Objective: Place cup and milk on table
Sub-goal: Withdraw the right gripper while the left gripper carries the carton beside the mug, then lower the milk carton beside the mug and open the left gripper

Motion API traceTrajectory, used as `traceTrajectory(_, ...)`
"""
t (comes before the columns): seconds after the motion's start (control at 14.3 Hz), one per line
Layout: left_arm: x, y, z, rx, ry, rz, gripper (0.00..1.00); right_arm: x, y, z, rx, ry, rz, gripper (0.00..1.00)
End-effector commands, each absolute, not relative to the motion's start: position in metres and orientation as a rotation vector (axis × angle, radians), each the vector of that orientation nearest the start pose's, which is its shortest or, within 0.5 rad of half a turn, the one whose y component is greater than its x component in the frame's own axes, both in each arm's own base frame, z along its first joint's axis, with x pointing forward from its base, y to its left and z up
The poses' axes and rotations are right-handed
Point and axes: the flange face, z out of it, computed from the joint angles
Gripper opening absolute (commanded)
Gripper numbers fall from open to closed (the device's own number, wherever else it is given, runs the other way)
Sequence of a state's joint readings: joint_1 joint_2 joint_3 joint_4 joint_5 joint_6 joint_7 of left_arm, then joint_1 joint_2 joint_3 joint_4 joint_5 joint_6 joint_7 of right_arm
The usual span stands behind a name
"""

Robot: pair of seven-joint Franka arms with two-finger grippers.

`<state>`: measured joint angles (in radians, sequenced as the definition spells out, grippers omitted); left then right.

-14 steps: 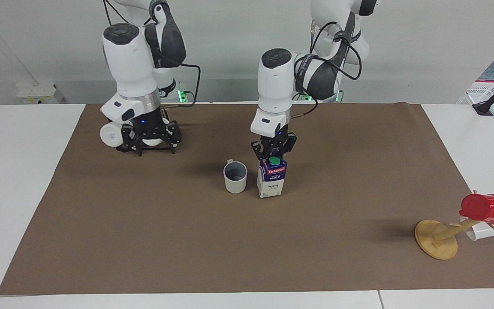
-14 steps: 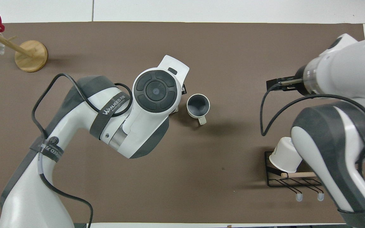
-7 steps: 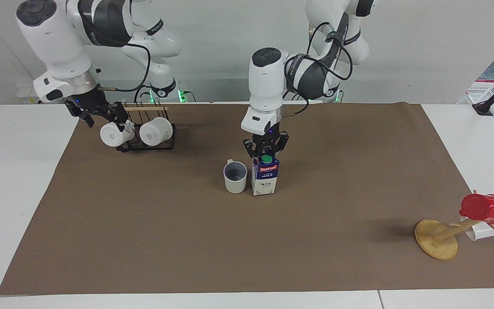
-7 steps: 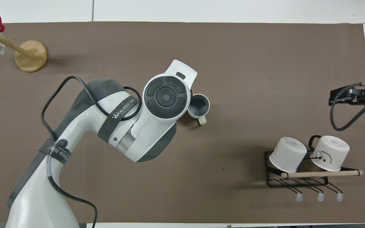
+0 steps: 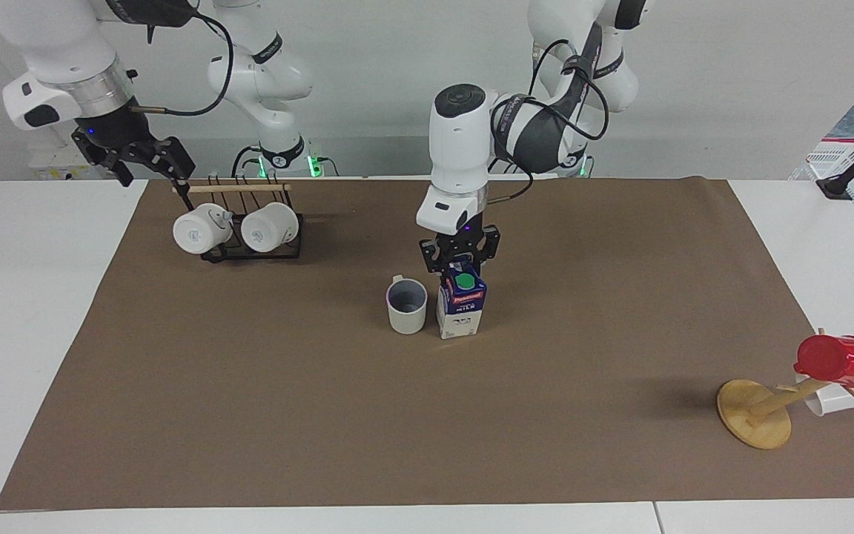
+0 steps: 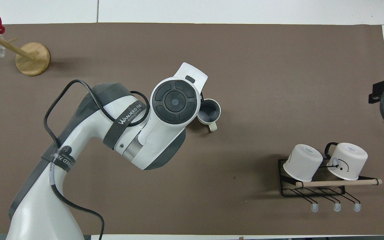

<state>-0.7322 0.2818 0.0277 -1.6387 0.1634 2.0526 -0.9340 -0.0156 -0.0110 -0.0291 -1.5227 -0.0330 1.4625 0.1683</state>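
Note:
The milk [image 5: 461, 310], a blue and white carton with a green cap, stands upright on the brown paper of the table [image 5: 323, 415]. My left gripper [image 5: 459, 261] is straight above it, opening around its gable top. The cup [image 5: 406, 305], off-white with a grey inside, stands on the paper close beside the carton, toward the right arm's end. In the overhead view the cup [image 6: 208, 111] shows, but my left arm's wrist hides the carton. My right gripper [image 5: 147, 172] is raised and open, empty, over the table's edge beside the mug rack.
A black wire rack [image 5: 252, 251] with two white mugs [image 5: 270, 227] lies near the right arm's base. A wooden mug tree [image 5: 755, 412] holding a red cup [image 5: 839, 360] stands at the left arm's end, farther from the robots.
The left gripper has started to let go of the carton on the paper next to the cup. The right arm has lifted away from the rack, up toward the table's edge.

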Motion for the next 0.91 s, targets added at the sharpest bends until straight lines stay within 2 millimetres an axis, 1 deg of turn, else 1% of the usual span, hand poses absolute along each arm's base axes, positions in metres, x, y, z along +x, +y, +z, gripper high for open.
traceTrajectory(0.0, 0.506, -0.414, 0.499, -3.119, -0.269, -0.398, 1.0, 0.545, -0.027, 0.644, -3.142, 0.317, 0.1, 1.0)
traceTrajectory(0.07, 0.504, -0.407, 0.515, -3.129, -0.283, -0.42, 1.0, 0.545, -0.027, 0.646, -3.15, 0.28, 0.129, 1.0)
traceTrajectory(0.14, 0.504, -0.395, 0.535, -3.138, -0.305, -0.452, 1.0, 0.552, -0.028, 0.656, -3.153, 0.228, 0.101, 1.0)
traceTrajectory(0.21, 0.51, -0.374, 0.554, -3.139, -0.356, -0.474, 1.0, 0.551, -0.027, 0.656, -3.151, 0.222, 0.111, 1.0)
traceTrajectory(0.28, 0.518, -0.348, 0.563, -3.124, -0.405, -0.465, 1.0, 0.552, -0.025, 0.655, -3.152, 0.215, 0.111, 1.0)
traceTrajectory(0.35, 0.52, -0.328, 0.578, -3.117, -0.395, -0.468, 1.0, 0.553, -0.023, 0.654, -3.151, 0.212, 0.106, 1.0)
traceTrajectory(0.42, 0.526, -0.308, 0.582, -3.103, -0.356, -0.451, 1.0, 0.553, -0.02, 0.654, -3.151, 0.207, 0.106, 1.0)
traceTrajectory(0.49, 0.534, -0.28, 0.584, -3.081, -0.296, -0.413, 1.0, 0.552, -0.019, 0.654, -3.151, 0.204, 0.111, 1.0)
traceTrajectory(0.56, 0.547, -0.251, 0.585, -3.08, -0.248, -0.393, 1.0, 0.552, -0.019, 0.654, -3.151, 0.204, 0.111, 1.0)
traceTrajectory(0.63, 0.557, -0.224, 0.588, -3.115, -0.23, -0.359, 1.0, 0.552, -0.019, 0.655, -3.151, 0.204, 0.108, 1.0)
traceTrajectory(0.7, 0.559, -0.199, 0.598, -3.154, -0.214, -0.341, 1.0, 0.551, -0.02, 0.652, -3.151, 0.204, 0.12, 1.0)
traceTrajectory(0.77, 0.564, -0.166, 0.599, -3.152, -0.188, -0.292, 1.0, 0.549, -0.02, 0.65, -3.151, 0.202, 0.135, 1.0)
traceTrajectory(0.84, 0.563, -0.14, 0.605, -3.144, -0.134, -0.261, 1.0, 0.548, -0.019, 0.649, -3.151, 0.199, 0.14, 1.0)
